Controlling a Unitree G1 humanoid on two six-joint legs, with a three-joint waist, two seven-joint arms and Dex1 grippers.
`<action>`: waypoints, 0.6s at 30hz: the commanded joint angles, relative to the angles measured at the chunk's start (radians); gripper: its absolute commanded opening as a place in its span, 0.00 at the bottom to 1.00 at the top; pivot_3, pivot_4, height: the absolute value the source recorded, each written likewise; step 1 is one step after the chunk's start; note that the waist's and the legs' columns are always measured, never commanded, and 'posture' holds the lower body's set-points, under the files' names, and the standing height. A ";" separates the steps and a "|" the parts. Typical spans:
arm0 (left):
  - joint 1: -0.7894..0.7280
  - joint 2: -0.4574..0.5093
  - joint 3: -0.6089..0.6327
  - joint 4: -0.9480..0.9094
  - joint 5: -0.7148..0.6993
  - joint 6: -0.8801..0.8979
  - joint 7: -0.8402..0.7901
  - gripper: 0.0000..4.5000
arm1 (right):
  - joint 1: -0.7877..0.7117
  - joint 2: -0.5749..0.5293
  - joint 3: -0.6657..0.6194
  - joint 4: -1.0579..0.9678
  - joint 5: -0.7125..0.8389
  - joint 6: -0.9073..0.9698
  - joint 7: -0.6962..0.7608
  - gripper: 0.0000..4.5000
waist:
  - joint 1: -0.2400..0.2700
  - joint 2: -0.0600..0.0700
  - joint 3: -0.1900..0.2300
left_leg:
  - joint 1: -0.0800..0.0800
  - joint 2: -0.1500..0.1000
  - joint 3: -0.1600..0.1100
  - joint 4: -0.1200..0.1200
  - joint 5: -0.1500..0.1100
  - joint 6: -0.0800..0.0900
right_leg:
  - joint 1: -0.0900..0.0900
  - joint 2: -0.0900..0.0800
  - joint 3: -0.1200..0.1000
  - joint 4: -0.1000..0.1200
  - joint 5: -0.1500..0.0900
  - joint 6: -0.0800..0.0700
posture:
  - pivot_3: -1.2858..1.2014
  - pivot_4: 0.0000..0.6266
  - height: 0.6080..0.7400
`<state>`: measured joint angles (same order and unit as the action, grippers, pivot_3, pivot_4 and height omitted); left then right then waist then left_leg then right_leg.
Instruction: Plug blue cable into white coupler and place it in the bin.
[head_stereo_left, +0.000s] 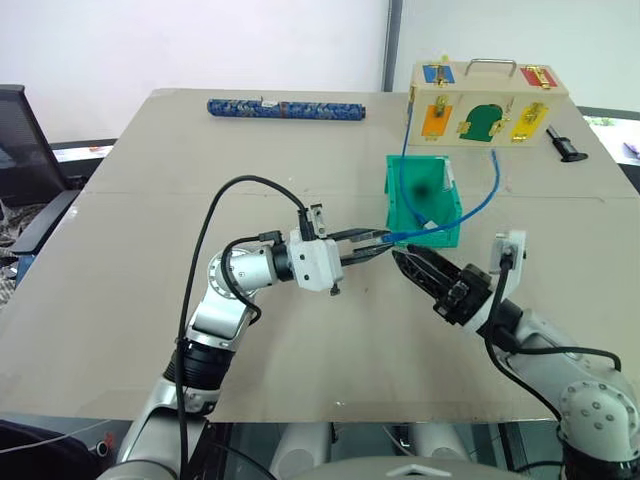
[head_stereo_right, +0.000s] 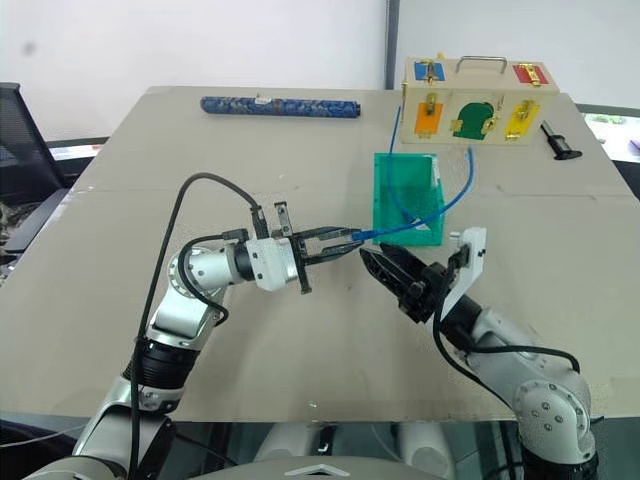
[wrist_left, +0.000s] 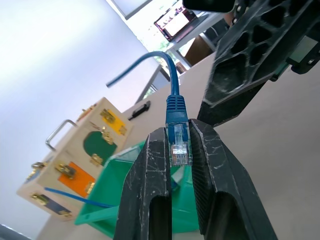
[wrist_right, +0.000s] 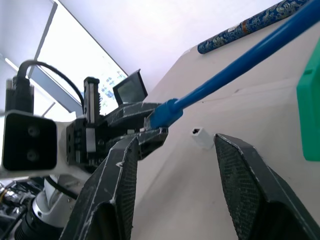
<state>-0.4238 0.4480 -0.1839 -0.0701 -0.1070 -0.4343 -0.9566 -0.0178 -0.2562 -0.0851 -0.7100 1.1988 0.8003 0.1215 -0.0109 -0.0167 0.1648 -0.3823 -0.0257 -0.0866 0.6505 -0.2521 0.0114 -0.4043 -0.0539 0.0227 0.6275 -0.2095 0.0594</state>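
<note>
**Plug pinched, coupler still waiting on the worktop**

Above the worktop (head_stereo_left: 150, 250), just in front of the bin (head_stereo_left: 392, 195), your left tool (head_stereo_left: 378, 242) is clamped tight on the clear plug (wrist_left: 179, 145) of the blue cable (head_stereo_left: 470, 212), the plug pointing back down between the fingers and the blue boot sticking out past the tips. Your right tool (head_stereo_left: 405, 262) hangs close beside it, fingers (wrist_right: 117, 190) partly apart and holding nothing. The white coupler (wrist_right: 202, 137) appears to lie on the worktop beyond those fingers, clear of both.

Expect the cable to be light and springy: it curves up past the bin's right side to a free end in the air. The plug is hard, smooth plastic with a thin latch, likely to slip or twist if gripped loosely. The coupler looks tiny and light and would skid at a nudge; take it by its flat sides, socket left uncovered.

Behind the bin stands a wooden box (head_stereo_left: 487, 100) with coloured latches, a small black object (head_stereo_left: 565, 145) beside it, and a patterned tube (head_stereo_left: 285, 108) lies at the far edge, well apart. The two tools crowd each other most.
</note>
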 joint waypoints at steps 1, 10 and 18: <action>-0.012 0.010 0.006 -0.023 -0.002 -0.029 0.016 0.00 | -0.031 0.001 0.005 -0.002 0.066 -0.015 -0.039 0.49 | -0.001 0.000 0.000 | 0.000 0.000 0.000 0.000 0.000 0.000 | 0.000 0.000 0.000 0.000 0.000 0.000 | 0.52 0.24 0.99; 0.003 0.023 -0.009 -0.036 -0.014 -0.006 0.014 0.00 | -0.074 -0.010 0.014 0.023 0.107 -0.026 -0.070 0.37 | -0.003 0.000 0.000 | 0.000 0.000 0.000 0.000 0.000 0.000 | 0.000 0.000 0.000 0.000 0.000 0.000 | 0.52 0.24 0.99; 0.008 0.023 -0.019 -0.044 -0.016 0.007 0.018 0.00 | -0.076 -0.030 0.027 0.026 0.133 -0.034 -0.079 0.19 | -0.003 0.000 0.000 | 0.000 0.000 0.000 0.000 0.000 0.000 | 0.000 0.000 0.000 0.000 0.000 0.000 | 0.52 0.24 0.99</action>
<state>-0.4196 0.4693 -0.2045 -0.0708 -0.1107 -0.4300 -0.9500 -0.0879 -0.2797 -0.0547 -0.6620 1.3044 0.7809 0.0396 -0.0139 -0.0164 0.1649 -0.3823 -0.0257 -0.0862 0.6505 -0.2521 0.0114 -0.4043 -0.0534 0.0229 0.6276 -0.2096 0.0594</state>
